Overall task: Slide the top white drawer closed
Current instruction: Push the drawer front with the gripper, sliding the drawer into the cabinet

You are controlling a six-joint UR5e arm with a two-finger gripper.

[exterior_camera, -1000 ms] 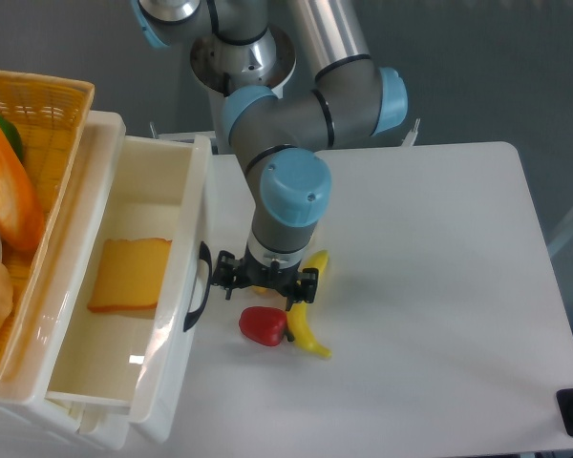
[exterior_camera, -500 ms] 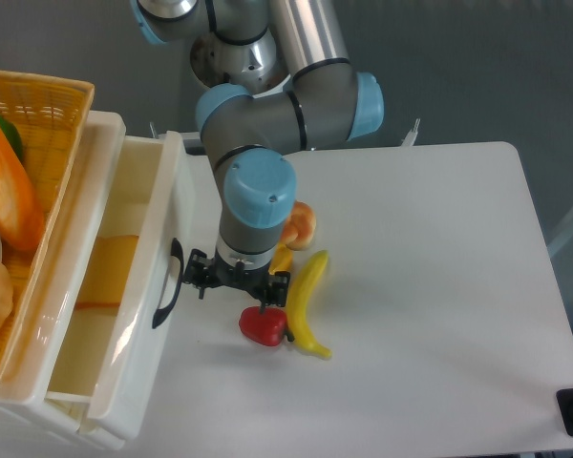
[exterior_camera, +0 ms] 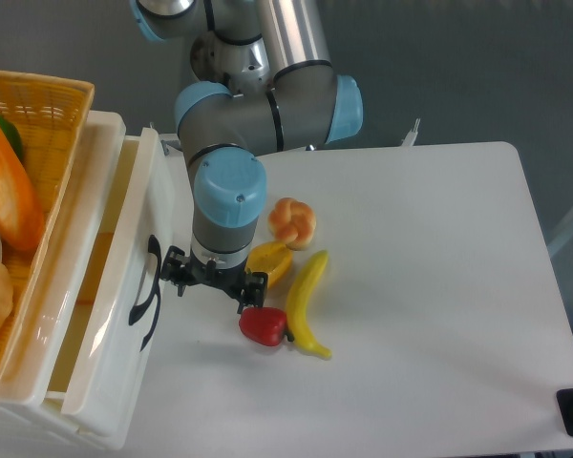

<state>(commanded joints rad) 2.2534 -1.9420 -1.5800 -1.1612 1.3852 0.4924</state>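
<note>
Tool pushing the top white drawer shut

The top white drawer (exterior_camera: pixel 110 305), left of the worktop (exterior_camera: pixel 439 286), is nearly closed; rigid glossy plastic, probably light and free-sliding. Push its flat front beside the black handle (exterior_camera: pixel 145 291). The tool (exterior_camera: pixel 213 283) appears spread, holding nothing.

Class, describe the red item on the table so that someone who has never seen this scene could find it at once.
Start at the white table and find the small cluster of food near the gripper, right of the top white drawer. The red pepper lies at the cluster's lower edge, touching the banana. It is the only red piece; its neighbours are yellow or orange.
</note>
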